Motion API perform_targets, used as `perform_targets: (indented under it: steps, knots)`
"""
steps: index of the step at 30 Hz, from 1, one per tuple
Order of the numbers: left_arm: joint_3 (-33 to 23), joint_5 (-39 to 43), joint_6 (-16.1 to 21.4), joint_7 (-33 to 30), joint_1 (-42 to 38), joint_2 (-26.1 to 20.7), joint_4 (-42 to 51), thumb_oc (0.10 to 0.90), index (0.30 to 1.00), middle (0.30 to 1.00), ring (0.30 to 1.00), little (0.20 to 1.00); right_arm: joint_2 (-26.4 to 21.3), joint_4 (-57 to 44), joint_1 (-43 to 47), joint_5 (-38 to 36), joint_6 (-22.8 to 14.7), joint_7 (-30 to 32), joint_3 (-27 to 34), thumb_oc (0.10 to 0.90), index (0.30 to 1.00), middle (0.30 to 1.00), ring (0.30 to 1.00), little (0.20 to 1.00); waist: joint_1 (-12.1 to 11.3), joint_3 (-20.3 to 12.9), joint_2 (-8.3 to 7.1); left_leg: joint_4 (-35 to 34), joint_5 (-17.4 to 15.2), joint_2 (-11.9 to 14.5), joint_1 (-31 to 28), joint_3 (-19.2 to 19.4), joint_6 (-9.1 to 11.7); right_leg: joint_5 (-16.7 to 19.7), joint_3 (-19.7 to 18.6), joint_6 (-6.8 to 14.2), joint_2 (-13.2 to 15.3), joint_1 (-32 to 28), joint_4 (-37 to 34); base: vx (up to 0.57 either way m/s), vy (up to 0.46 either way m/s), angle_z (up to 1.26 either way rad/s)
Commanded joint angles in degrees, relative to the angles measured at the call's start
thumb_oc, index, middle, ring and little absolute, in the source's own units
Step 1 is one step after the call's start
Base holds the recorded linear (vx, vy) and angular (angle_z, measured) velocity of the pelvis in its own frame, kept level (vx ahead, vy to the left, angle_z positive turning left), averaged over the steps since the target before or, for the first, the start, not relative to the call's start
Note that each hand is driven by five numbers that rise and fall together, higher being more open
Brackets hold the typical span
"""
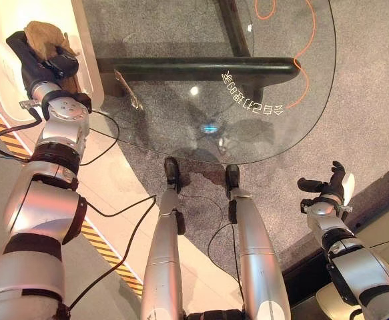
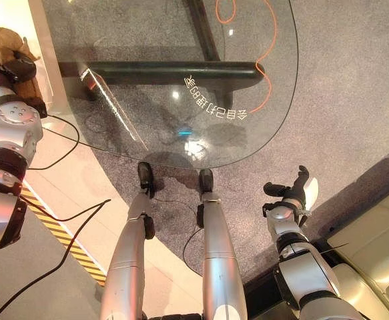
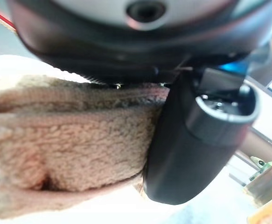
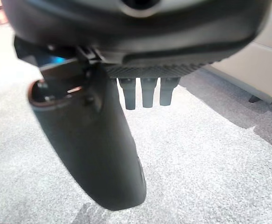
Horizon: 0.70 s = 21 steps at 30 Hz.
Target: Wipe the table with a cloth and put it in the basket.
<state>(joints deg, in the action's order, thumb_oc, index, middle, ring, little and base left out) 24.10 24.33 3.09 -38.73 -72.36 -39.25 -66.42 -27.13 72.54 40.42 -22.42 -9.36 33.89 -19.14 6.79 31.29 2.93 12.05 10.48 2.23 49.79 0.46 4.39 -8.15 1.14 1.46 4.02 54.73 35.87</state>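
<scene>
At the far left, over a white surface beside the glass counter:
Cloth (image 1: 44, 37): brown, fleecy, bunched up in the left hand, off the glass.
Left hand (image 1: 37, 60): fingers and thumb curled round the cloth, clamping it; the left wrist view shows the thumb (image 3: 191, 149) pressed against the pile.
Counter (image 1: 281, 73): clear glass with a dark frame beneath.
Right hand (image 2: 294, 190): well apart from the counter, above the grey carpet (image 4: 210, 158), fingers relaxed and apart, holding nothing.

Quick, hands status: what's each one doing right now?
Left hand: shut on the brown cloth, over the white surface beside the glass table.
Right hand: open, holding nothing, hanging above the carpet.
</scene>
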Motion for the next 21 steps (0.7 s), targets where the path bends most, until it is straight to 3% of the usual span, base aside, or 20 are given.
perform_targets:
  steps: [1,3,4,5,21]
  knots:
    - [-0.2,-2.2,2.7,-1.9,-8.1,-7.8,-1.7,0.100,0.300,0.300,0.300,0.200,-2.9,0.4,-1.1,1.6,-0.7,1.5,0.5,0.800,0.900,0.900,0.900,0.900,-0.4,-1.5,-1.19,9.2,-11.3,-4.2,-0.7,2.2,-3.3,7.5,0.4,0.5,-4.1,-2.5,-13.2,0.00,0.000,0.00]
    - [-0.4,-1.8,2.4,-1.6,-7.9,-7.8,-1.6,0.289,0.462,0.462,0.462,0.389,-3.0,0.3,-1.0,1.6,-0.5,1.7,0.4,0.800,0.900,0.900,0.900,0.900,-0.4,-1.5,-1.22,9.3,-11.3,-4.2,-0.4,2.2,-3.2,7.6,0.3,0.5,-4.1,-2.2,-13.2,0.01,0.017,0.00]
    - [-0.3,-2.0,2.0,-1.3,-7.8,-7.8,-1.7,0.693,0.808,0.808,0.808,0.793,-3.1,0.4,-0.8,1.5,-0.4,1.6,0.4,0.800,0.900,0.900,0.900,0.900,-0.4,-1.5,-1.22,9.5,-11.3,-4.2,-0.2,2.1,-3.2,7.6,0.3,0.4,-4.1,-2.0,-13.1,0.00,0.000,0.00]
    - [-0.3,-2.0,2.1,-1.2,-7.9,-7.7,-1.8,0.800,0.900,0.900,0.900,0.900,-3.1,0.5,-0.8,1.7,-0.4,1.5,0.5,0.800,0.900,0.900,0.900,0.900,-0.4,-1.5,-1.23,9.7,-11.4,-4.2,-0.1,2.1,-3.2,7.6,0.2,0.5,-4.1,-1.9,-13.0,0.00,0.000,0.00]
    - [-0.5,-1.0,1.7,-1.9,-6.9,-7.5,-1.1,0.800,0.900,0.900,0.900,0.900,-2.7,-0.2,-1.5,1.3,-0.6,1.8,0.2,0.800,0.900,0.900,0.900,0.900,-0.4,-1.5,-1.38,9.7,-11.4,-4.7,-1.0,2.2,-3.7,8.1,-0.2,0.6,-4.4,-2.5,-12.9,0.00,0.000,0.00]
